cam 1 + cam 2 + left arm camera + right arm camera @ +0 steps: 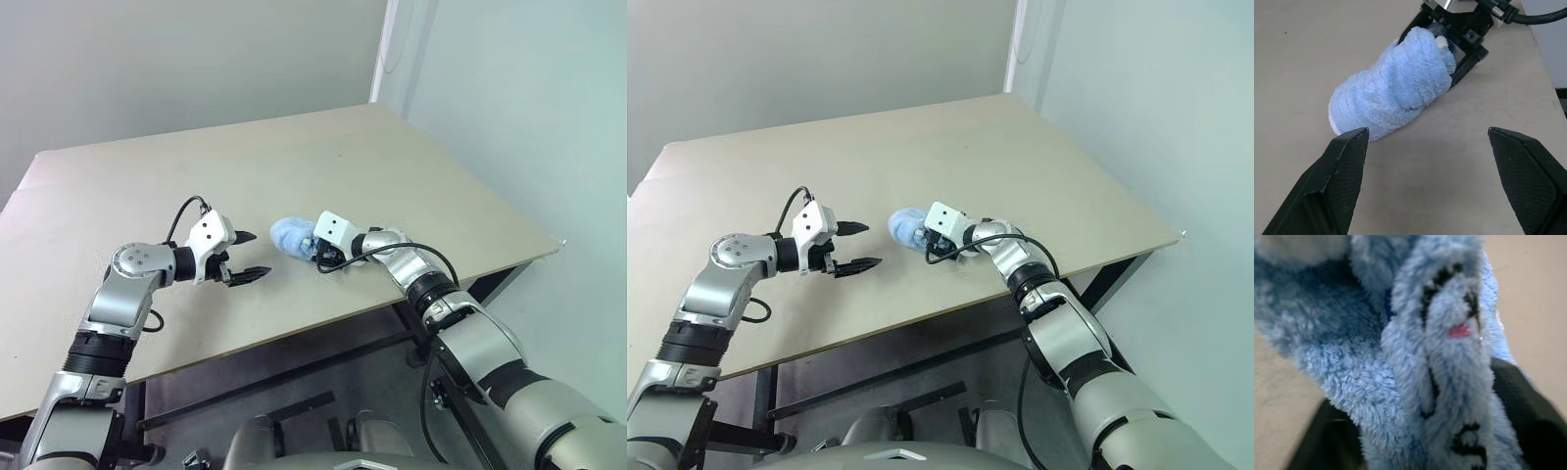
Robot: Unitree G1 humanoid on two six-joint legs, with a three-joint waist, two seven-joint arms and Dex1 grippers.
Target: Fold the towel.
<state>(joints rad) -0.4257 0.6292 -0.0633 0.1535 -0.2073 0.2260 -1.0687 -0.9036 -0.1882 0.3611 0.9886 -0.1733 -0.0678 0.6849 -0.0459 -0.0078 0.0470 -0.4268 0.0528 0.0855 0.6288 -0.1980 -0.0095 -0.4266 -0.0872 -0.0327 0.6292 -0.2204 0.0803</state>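
The step in hand looked to be the right claw (319, 253) taking hold of the bunched towel (292, 236) so it could be opened out again. To do that well, the grip ought to have settled on one hem or corner, not on a fistful of layers. A lift from the middle of a wad would only drag the whole lump along. Once one edge was firmly caught, the free claw should have taken a second corner. The cloth could then be drawn flat on the counter (411, 166) before any fold was laid.

Nearest the robot, the left claw (246, 257) hung just above the counter with its black fingers (1342, 171) spread wide and nothing between them. In the head view the towel lay at about two o'clock from it, near but not touching. The wrist view showed bare counter between those fingers and the blue roll.

A little farther out, the right claw pressed into the near end of the towel. Its two fingers flanked a thick fold of terry, so it appeared to be closing on the cloth. Whether the pinch was firm could not be told. From that claw the rest of the towel ran off toward ten o'clock. It was a rounded, crumpled bundle resting on the counter, with dark stitched marks showing on the fold.
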